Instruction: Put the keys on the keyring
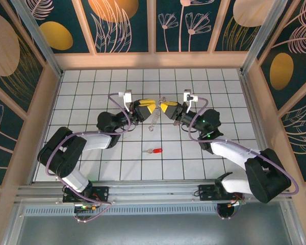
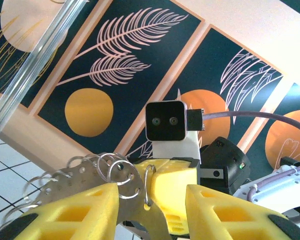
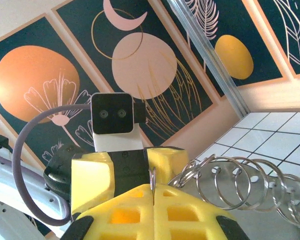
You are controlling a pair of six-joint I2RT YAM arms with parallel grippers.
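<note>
Top external: one key, one keyring

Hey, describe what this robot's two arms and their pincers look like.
The left arm and right arm have white links and black joint housings, each trailed by a lilac-grey cable. The left pincer and right pincer have chunky yellow fingers with cut-out pockets and black pads.

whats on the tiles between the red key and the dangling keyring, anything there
Nothing. In the top view the white tiles between the key and the hanging end of the keyring are bare.
</note>
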